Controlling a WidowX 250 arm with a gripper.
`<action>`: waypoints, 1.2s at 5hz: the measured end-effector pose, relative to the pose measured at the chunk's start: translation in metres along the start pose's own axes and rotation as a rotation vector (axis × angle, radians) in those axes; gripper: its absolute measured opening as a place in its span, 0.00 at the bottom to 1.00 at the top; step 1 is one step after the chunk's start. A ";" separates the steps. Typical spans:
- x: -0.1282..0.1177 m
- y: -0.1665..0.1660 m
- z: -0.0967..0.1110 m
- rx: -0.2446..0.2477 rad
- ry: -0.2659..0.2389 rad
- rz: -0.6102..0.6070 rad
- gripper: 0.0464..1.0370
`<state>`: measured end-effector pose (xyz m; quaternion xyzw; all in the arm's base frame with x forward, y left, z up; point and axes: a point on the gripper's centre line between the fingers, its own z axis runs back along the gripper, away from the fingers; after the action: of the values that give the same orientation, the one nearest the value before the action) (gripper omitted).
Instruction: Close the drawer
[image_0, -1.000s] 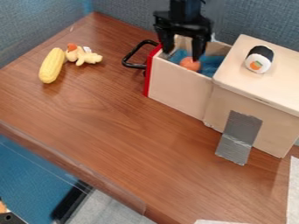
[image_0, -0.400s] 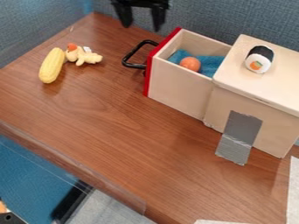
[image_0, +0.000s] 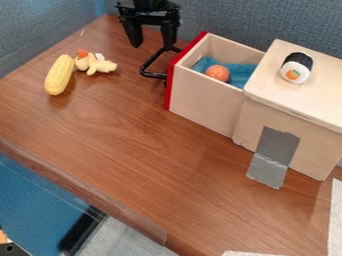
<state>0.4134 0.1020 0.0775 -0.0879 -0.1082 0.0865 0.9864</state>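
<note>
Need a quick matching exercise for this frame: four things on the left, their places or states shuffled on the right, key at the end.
Column 1
1. Wooden drawer with a red front
2. Orange ball
3. Black-and-white sushi roll toy
4. Yellow corn cob toy

Column 2
A. On top of the wooden box
B. On the brown tabletop, beside a small pale-yellow plush toy
C. Pulled out, open
D. On blue cloth, inside the drawer

Pairs: 1-C, 2-D, 3-A, 4-B

arm in from top edge | hand (image_0: 152, 45) hangs down | two fingers spread apart
</note>
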 end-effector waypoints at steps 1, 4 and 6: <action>-0.001 0.016 -0.021 0.011 0.054 0.031 0.96; -0.001 0.022 -0.045 0.010 0.109 0.064 0.62; -0.001 0.012 -0.046 -0.023 0.114 0.067 0.13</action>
<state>0.4214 0.1064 0.0308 -0.1077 -0.0499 0.1131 0.9865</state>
